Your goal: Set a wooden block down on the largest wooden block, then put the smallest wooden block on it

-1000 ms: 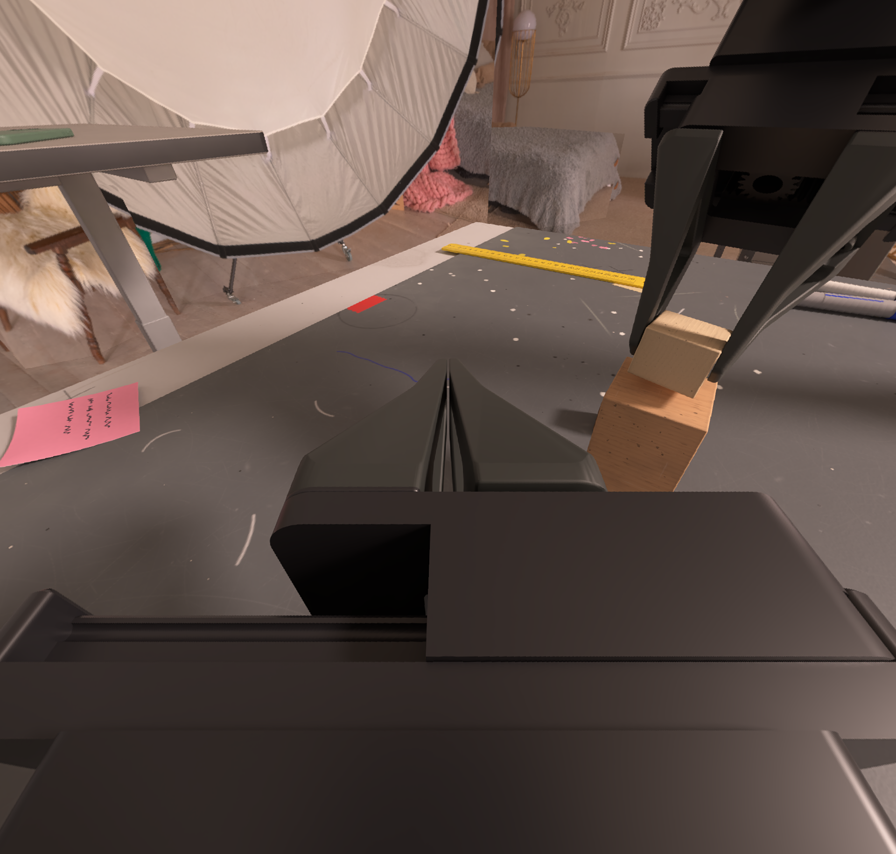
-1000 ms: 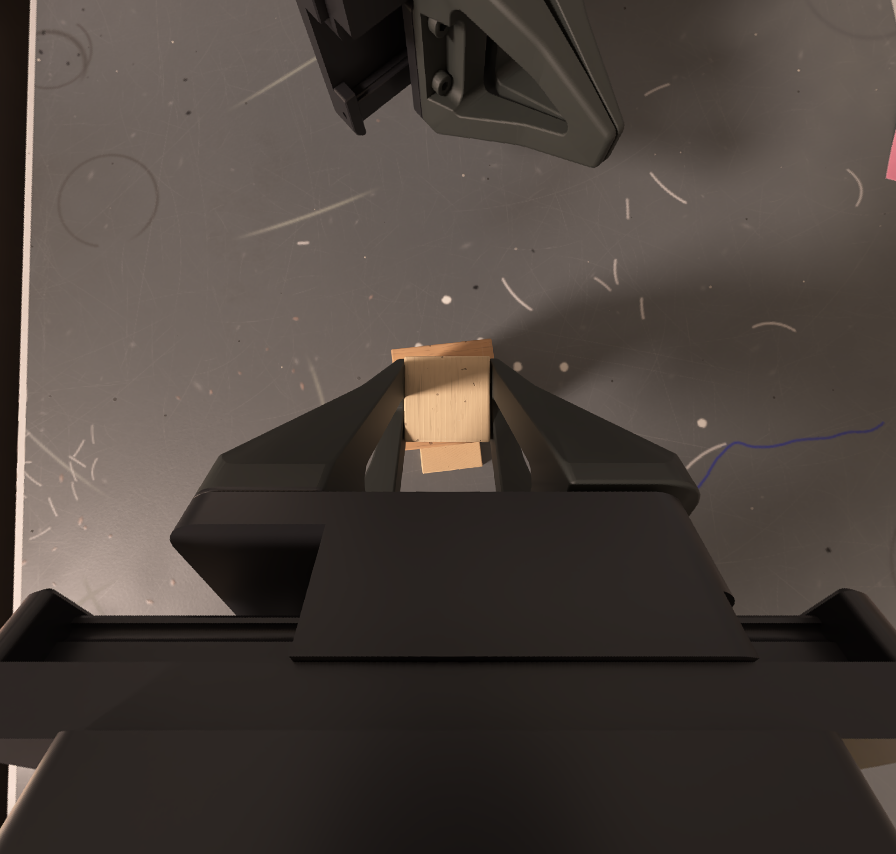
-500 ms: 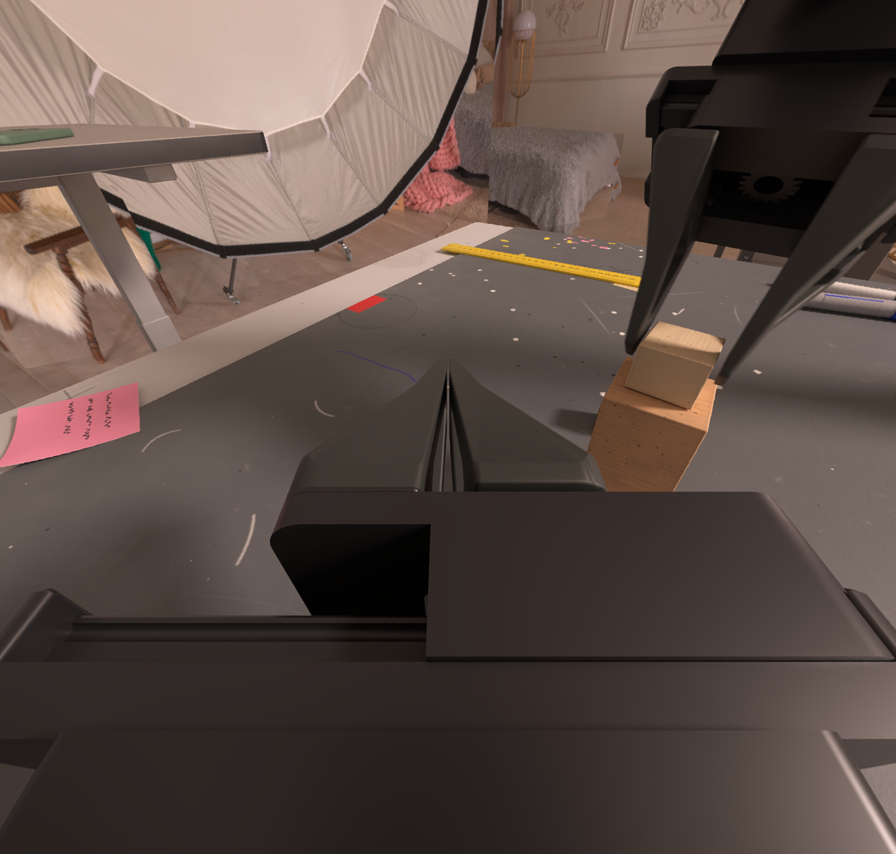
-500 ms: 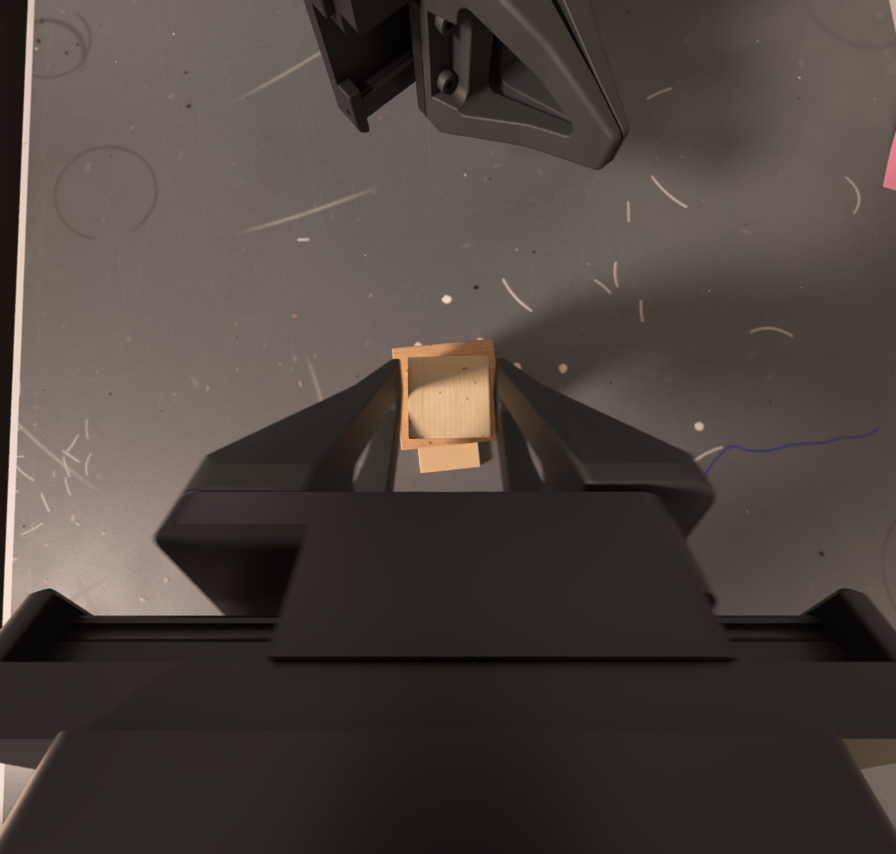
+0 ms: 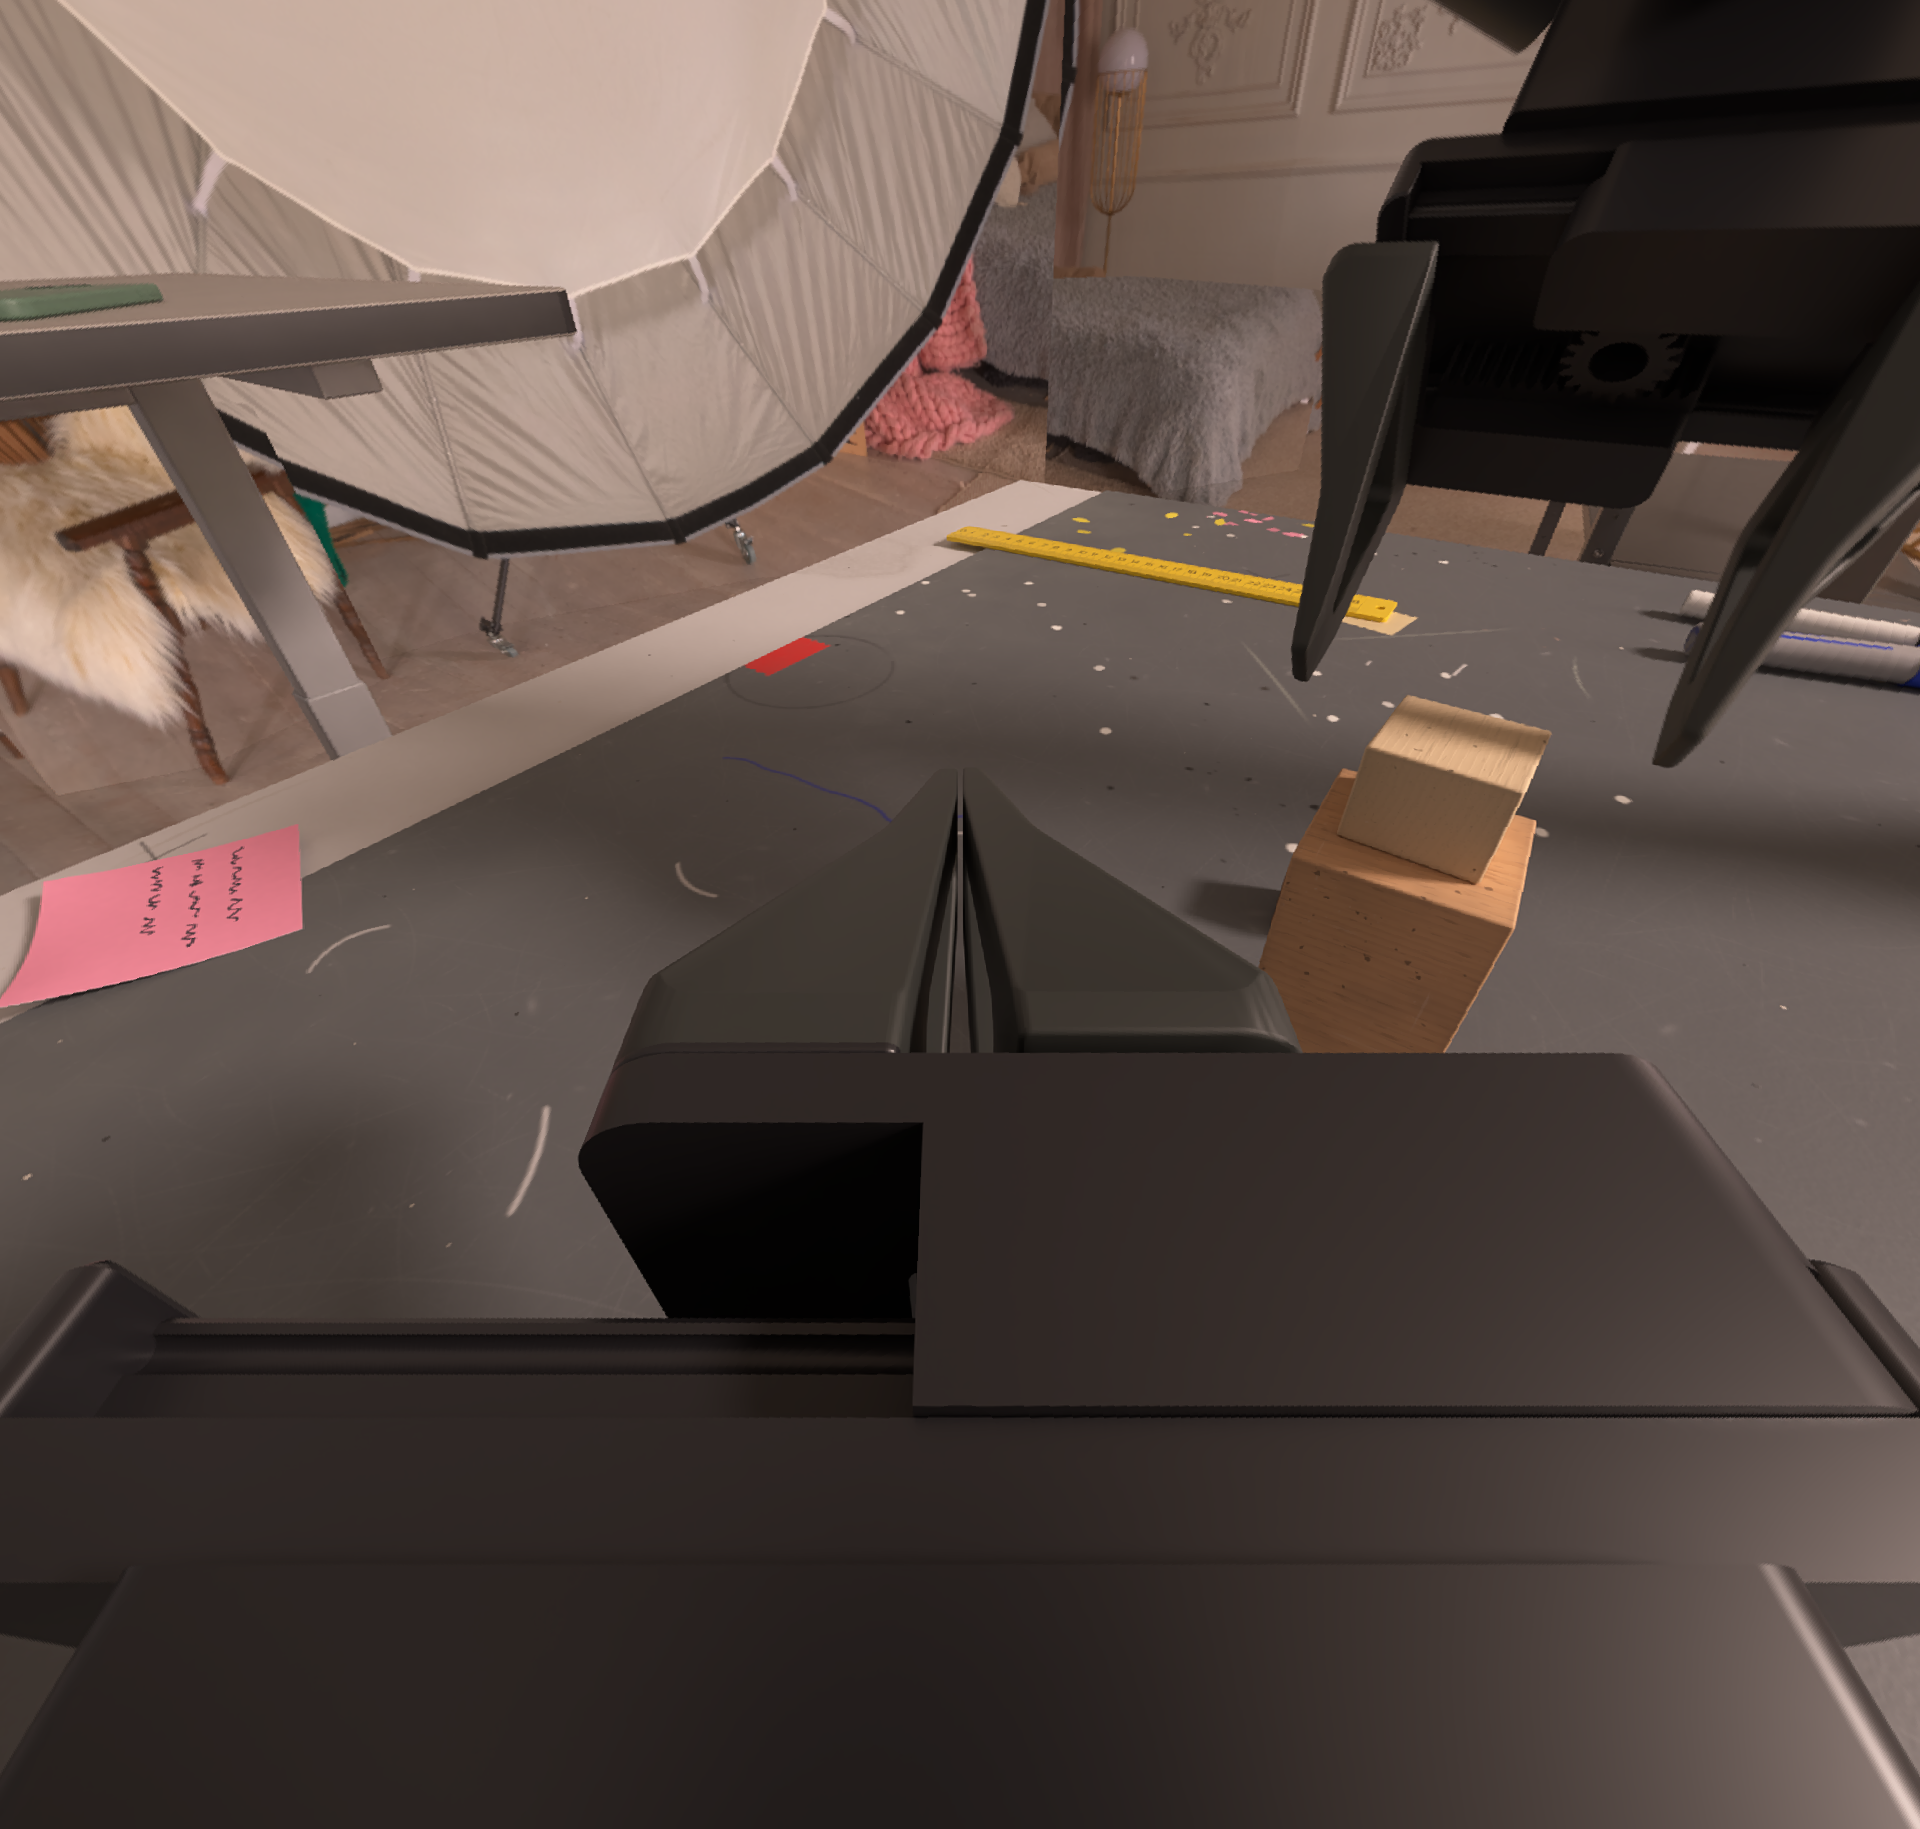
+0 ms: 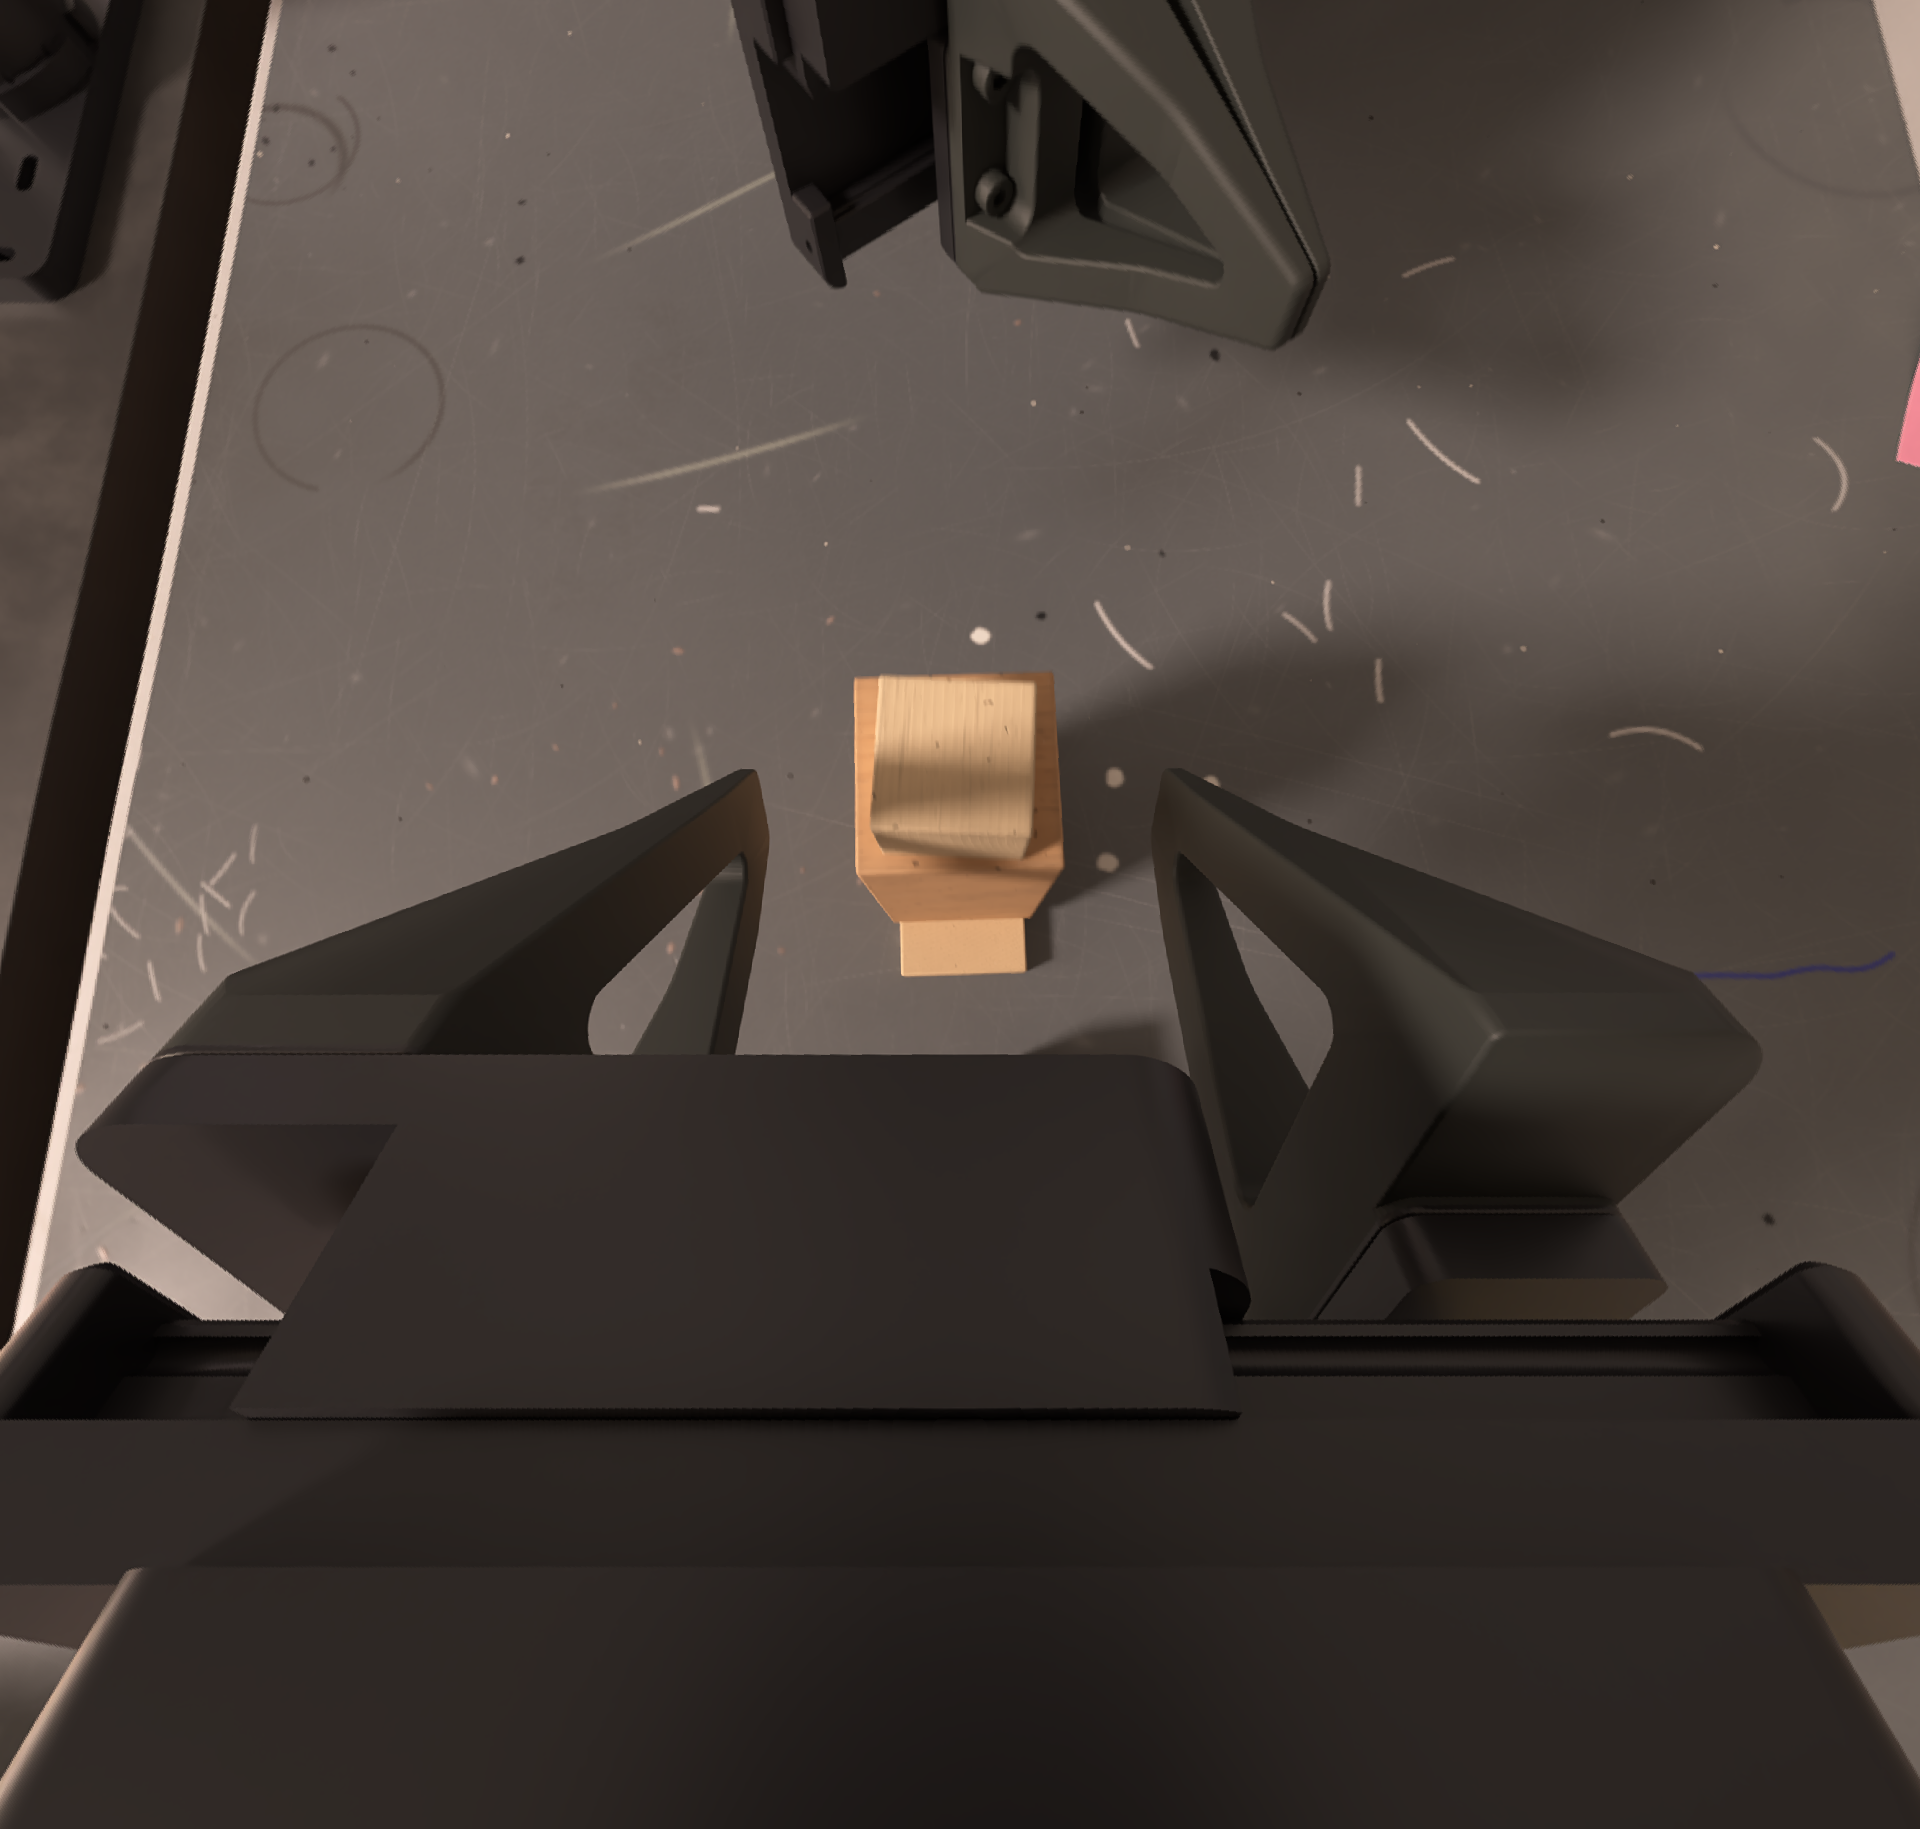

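Wooden block, pale [image 5: 1439,803]: now free of the right pincer [image 6: 958,782] and resting on the largest wooden block [image 5: 1382,948], the darker one, which stands on the table [image 5: 416,1104]. A second ago the right pincer was closed on this pale block just over the darker one. Half a second ago it had begun to part. Now its jaws stand wide apart, lifted clear above the stack and touching nothing.

The pale block sits skewed on its support, turned against the lower block's edges and apparently a little tilted. Judgement: the first placement is made, though the seating looks imperfect and may make the next placement less stable.

The left pincer [image 5: 958,777] is unchanged: jaws pressed together, empty, low over the table just beside the stack.

Count:
- Wooden blocks: three. The third, a small pale block [image 6: 961,948], shows only in the right wrist view, at the foot of the stack. It is probably the smallest, not yet placed.
- Pincers: two.
- Yellow ruler [image 5: 1143,569]: one.
- Pink note [image 5: 166,912]: one.
- Red patch [image 5: 787,655]: one.
- White markers [image 5: 1813,636]: apparently two.
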Available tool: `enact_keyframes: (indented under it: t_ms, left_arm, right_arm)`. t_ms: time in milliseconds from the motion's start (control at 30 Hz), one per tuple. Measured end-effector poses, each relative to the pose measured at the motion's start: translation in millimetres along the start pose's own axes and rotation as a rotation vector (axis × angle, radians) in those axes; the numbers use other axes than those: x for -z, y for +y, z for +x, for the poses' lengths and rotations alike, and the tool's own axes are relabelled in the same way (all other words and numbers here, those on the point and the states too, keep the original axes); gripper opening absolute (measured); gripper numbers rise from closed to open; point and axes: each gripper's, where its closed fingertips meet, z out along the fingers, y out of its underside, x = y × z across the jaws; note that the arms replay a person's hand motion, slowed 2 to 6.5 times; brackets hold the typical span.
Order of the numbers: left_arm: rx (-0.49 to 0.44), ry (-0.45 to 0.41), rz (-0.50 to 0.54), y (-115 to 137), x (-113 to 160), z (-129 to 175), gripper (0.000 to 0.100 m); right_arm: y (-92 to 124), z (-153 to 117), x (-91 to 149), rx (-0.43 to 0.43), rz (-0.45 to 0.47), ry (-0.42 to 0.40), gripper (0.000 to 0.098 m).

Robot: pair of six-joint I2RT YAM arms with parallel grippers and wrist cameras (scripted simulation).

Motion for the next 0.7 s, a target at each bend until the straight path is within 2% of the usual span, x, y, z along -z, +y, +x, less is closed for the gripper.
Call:
enact_keyframes:
  t_ms: [200, 467, 600, 700]
  left_arm:
    - [0.001, 0.000, 0.010, -2, 0, 0, 0.001]
    - [0.002, 0.000, 0.010, -2, 0, 0, 0.001]
    - [0.002, 0.000, 0.010, -2, 0, 0, 0.001]
    - [0.002, 0.000, 0.010, -2, 0, 0, 0.001]
  right_arm:
    - [27, 9, 10, 0.011, 0.013, -0.032, 0.0630]
    - [72, 22, 12, -0.068, 0.066, -0.106, 0.0603]
    - [87, 26, 8, -0.080, 0.075, -0.120, 0.0601]
    - [93, 27, 5, -0.086, 0.070, -0.123, 0.0638]
